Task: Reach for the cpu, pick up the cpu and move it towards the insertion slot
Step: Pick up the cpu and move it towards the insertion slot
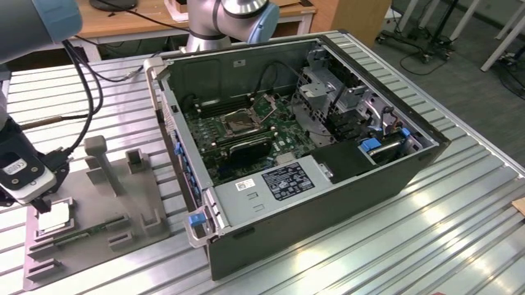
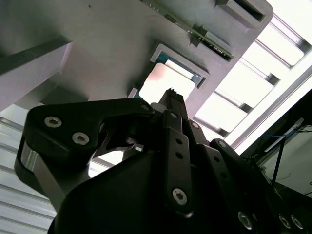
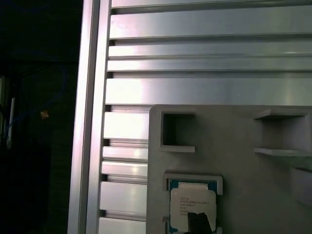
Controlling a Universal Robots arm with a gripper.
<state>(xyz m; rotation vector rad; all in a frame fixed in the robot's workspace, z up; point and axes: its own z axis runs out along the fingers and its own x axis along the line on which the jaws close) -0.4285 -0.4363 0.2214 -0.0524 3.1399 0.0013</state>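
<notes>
The cpu (image 1: 56, 216) is a small pale square chip lying flat in a square recess of the grey plastic fixture (image 1: 98, 212) at the exterior view's left. My gripper (image 1: 41, 206) hangs just above it, close to the chip's edge. In the second wrist view the gripper's black tip (image 2: 170, 95) points at the cpu (image 2: 163, 78), and in the first wrist view its dark tip (image 3: 199, 223) overlaps the cpu (image 3: 191, 202). The insertion slot (image 1: 240, 123), a shiny metal frame with a dark centre, sits on the green board inside the open computer case.
The open computer case (image 1: 328, 203) stands to the exterior view's right of the fixture, its near wall (image 1: 176, 141) between fixture and board. Upright grey posts (image 1: 97, 161) rise from the fixture. A memory stick (image 1: 90, 232) lies in the fixture. Cables (image 1: 86, 92) trail from the arm.
</notes>
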